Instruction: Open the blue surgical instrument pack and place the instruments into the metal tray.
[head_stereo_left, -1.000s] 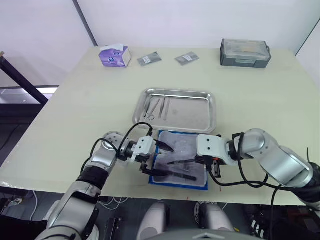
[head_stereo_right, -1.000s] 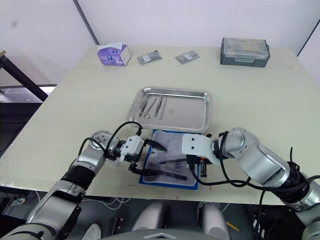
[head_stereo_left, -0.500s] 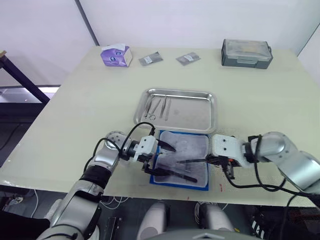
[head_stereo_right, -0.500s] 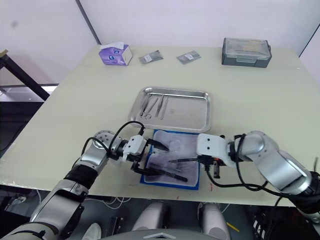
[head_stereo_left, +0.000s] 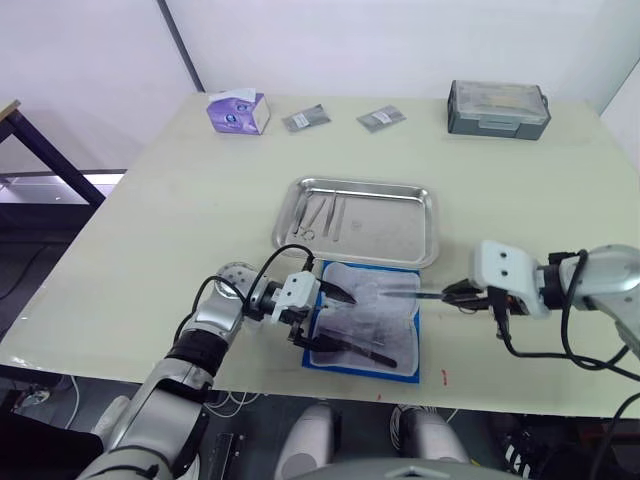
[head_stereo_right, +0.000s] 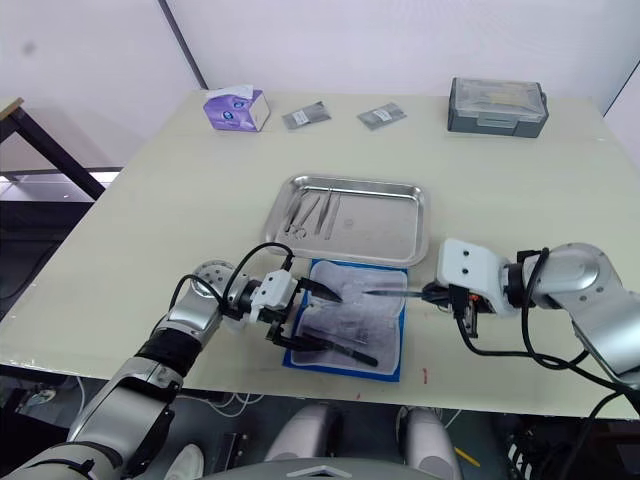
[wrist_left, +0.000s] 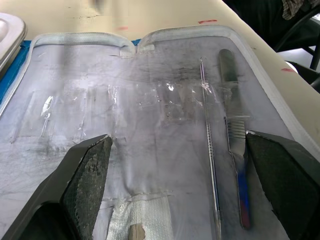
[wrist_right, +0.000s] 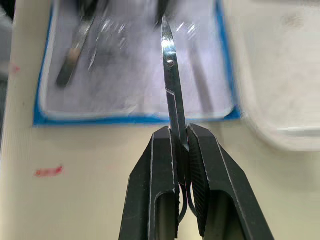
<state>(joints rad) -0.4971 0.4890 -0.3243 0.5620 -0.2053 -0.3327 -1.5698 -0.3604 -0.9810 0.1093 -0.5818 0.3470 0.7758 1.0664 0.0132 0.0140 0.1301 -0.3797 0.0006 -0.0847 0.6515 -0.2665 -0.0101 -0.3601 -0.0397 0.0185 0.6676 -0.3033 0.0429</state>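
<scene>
**Scissors gripped beside open pack**

Right gripper (wrist_right: 182, 150): jaws clamped on scissors (wrist_right: 171, 80), right of the opened blue surgical instrument pack (head_stereo_left: 365, 320). Left gripper (head_stereo_left: 318, 318): jaws spread over the pack's left edge. Metal tray (head_stereo_left: 400, 230): just beyond, holding instruments (head_stereo_left: 318, 215).

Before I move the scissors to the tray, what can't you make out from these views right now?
- Scissors ring handles: right wrist view, hidden between the right gripper fingers.
- Instruments in the metal tray: head views, too small to tell their types.
- Opened pack near edge: left wrist view, cut off by the frame and the left gripper fingers.
- Print on the foil packets: too small.
</scene>
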